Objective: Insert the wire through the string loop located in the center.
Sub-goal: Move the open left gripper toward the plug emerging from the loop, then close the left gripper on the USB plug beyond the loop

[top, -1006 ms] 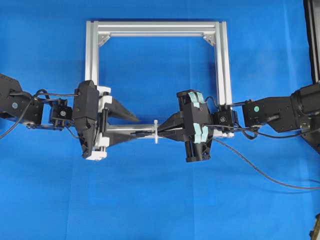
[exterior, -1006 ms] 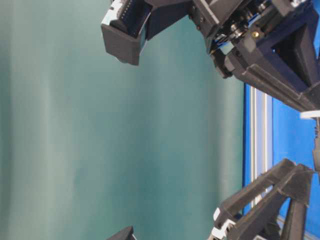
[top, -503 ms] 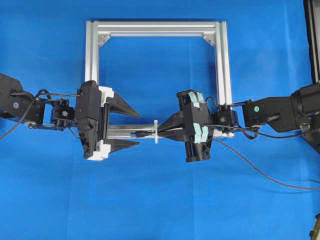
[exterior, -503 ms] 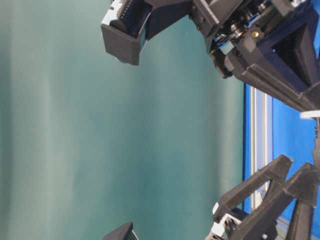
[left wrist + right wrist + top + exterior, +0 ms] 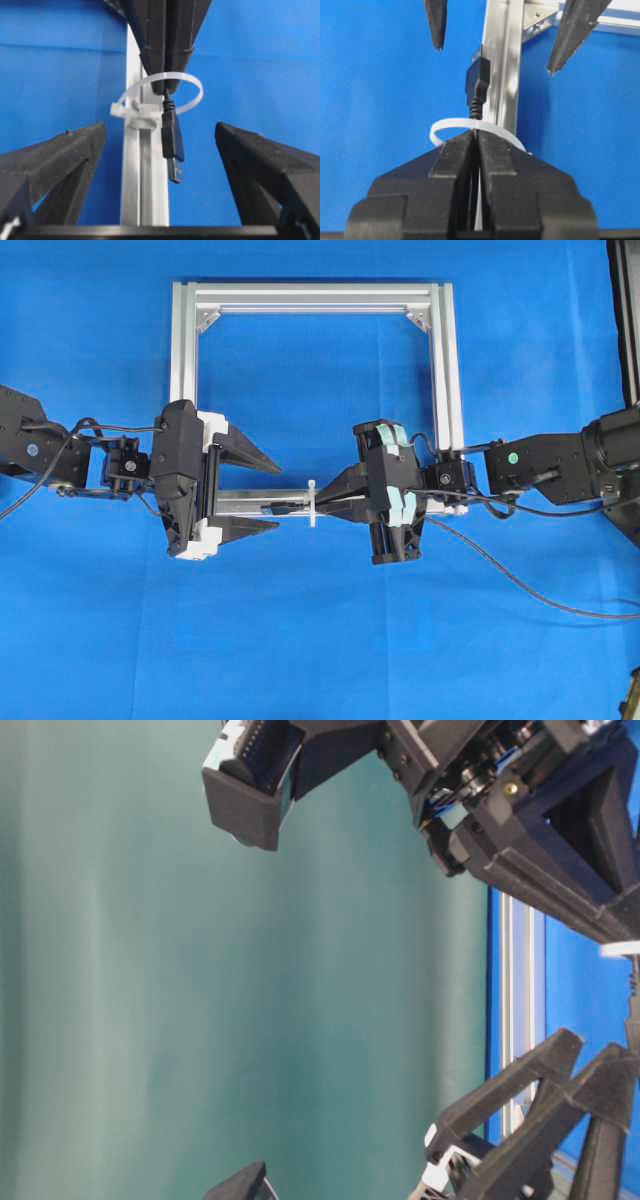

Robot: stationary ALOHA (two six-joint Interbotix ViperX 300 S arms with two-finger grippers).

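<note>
Already threaded: wire (image 5: 172,142), plug tip first, poking through the string loop (image 5: 159,95) tied across the silver frame bar (image 5: 144,170), plug hanging just past the loop on the left gripper's side. Pinched behind the loop by the right gripper (image 5: 476,142), jaws tight together on the cable. Ahead of the plug, left gripper (image 5: 262,495) spread wide, fingers either side of the bar, touching nothing. Blue table cover (image 5: 320,640) beneath, cable trailing off to the right.

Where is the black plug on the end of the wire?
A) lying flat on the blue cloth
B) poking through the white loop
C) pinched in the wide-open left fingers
B: the thin black wire's plug sticks out past the white string loop, held by the shut right gripper.
</note>
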